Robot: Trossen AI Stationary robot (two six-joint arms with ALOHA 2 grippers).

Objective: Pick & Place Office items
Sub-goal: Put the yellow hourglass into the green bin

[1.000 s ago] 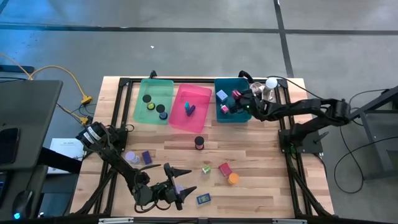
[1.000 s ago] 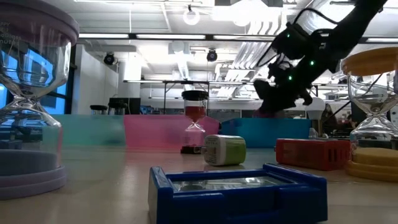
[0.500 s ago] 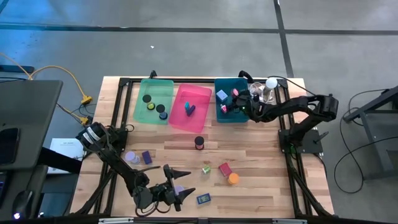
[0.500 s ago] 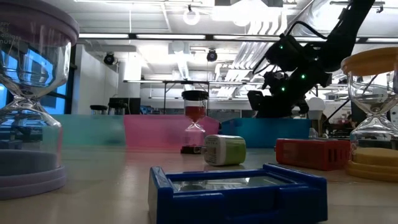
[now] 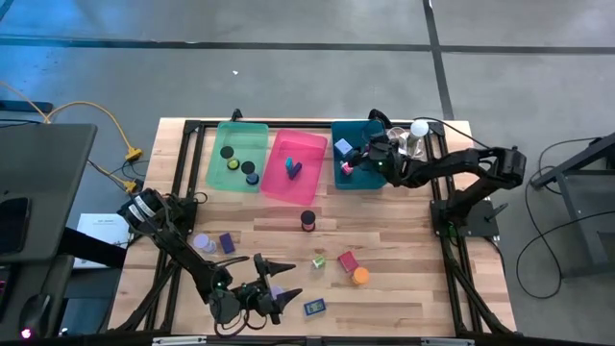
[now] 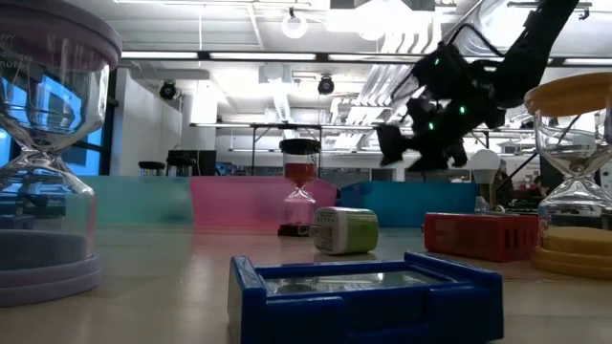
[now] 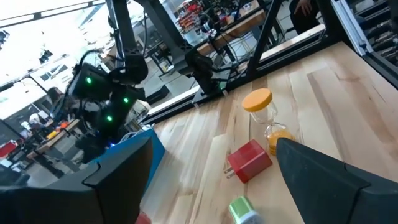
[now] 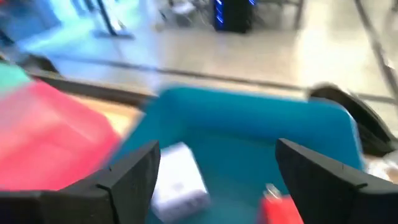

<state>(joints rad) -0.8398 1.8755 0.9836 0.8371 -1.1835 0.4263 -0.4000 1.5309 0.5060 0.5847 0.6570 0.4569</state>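
My right pincer [image 5: 357, 160] hangs over the teal bin [image 5: 338, 178], jaws wide and empty, a red piece [image 8: 278, 208] lying below. My left pincer [image 5: 274, 285] waits spread above the counter [image 5: 404, 259], nearest the remaining office items [image 5: 352, 268].

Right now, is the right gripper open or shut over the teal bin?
Open. The right gripper hangs over the teal bin with fingers spread and nothing between them; a pale block lies below.
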